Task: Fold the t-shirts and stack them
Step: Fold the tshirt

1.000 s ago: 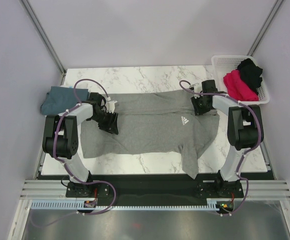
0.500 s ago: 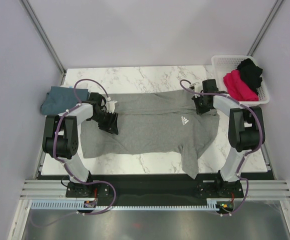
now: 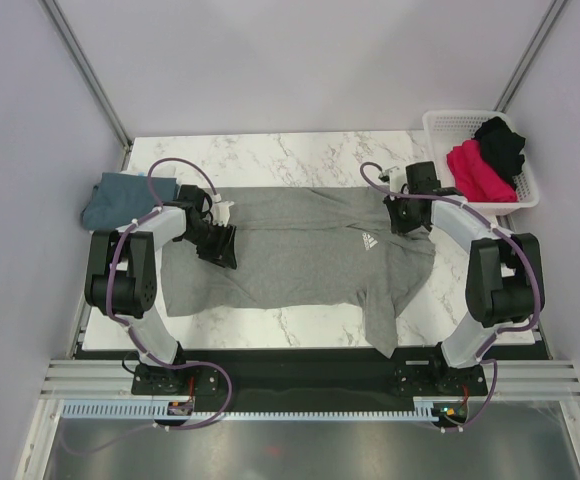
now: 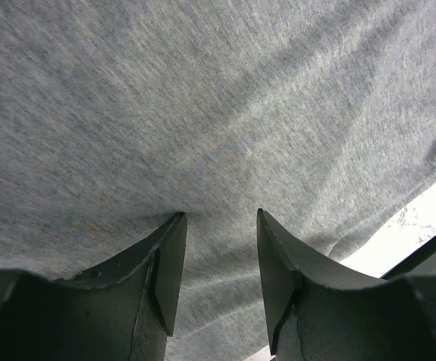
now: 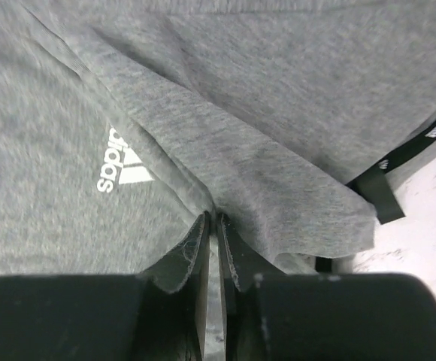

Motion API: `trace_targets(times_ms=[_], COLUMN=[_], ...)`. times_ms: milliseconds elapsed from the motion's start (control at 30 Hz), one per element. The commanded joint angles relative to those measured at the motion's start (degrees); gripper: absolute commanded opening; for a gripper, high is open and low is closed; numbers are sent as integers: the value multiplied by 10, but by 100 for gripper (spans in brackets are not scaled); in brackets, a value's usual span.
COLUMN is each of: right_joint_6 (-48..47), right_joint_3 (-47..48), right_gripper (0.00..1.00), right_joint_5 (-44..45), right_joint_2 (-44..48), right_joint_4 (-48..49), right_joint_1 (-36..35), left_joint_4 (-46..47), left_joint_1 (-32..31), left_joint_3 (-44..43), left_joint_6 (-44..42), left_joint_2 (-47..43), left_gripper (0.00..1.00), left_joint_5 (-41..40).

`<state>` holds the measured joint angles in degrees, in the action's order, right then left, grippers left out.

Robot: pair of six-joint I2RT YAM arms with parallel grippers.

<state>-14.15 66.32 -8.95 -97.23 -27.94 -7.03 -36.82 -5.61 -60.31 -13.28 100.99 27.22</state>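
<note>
A heather grey t-shirt (image 3: 300,250) with a small white chest logo (image 3: 369,239) lies spread across the marble table; one sleeve hangs over the front edge. My left gripper (image 3: 220,243) rests on its left part, jaws open with only flat cloth (image 4: 218,135) between them (image 4: 219,226). My right gripper (image 3: 402,215) is shut on a fold of the grey shirt (image 5: 263,173) near the collar, beside the logo (image 5: 122,171), fingertips pinched together (image 5: 216,219). A teal-blue shirt (image 3: 120,197) lies folded at the table's left edge. Magenta (image 3: 475,168) and black (image 3: 503,143) shirts sit in the basket.
A white plastic basket (image 3: 443,125) stands at the back right corner. The marble table (image 3: 280,155) shows bare behind the shirt and at the front (image 3: 270,325). Grey walls close in on both sides.
My right gripper has lifted the shirt's collar area slightly, drawing its right edge a little to the left, and the right arm's elbow swung outward. The left gripper has not moved.
</note>
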Motion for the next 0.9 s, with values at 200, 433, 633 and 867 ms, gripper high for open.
trace_targets(times_ms=[200,433,633,867], right_joint_6=[-3,-2,-2,-1], right_joint_3=[-1,8,-4,9], right_gripper=[11,4,20,25], right_joint_5=[3,1,11,11], right_joint_2=[-10,-12,-20,-36], right_joint_4=[-2,0,10,16], right_joint_1=[-1,0,-1,-1], left_joint_4=[21,21,21,21], left_joint_1=[-4,-4,-4,-4], left_joint_3=[20,16,16,18], left_joint_6=[7,6,7,6], left_joint_2=[-22,-18,-13,-14], left_gripper=[51,51,51,51], left_joint_5=[-20,-20,-20,-20])
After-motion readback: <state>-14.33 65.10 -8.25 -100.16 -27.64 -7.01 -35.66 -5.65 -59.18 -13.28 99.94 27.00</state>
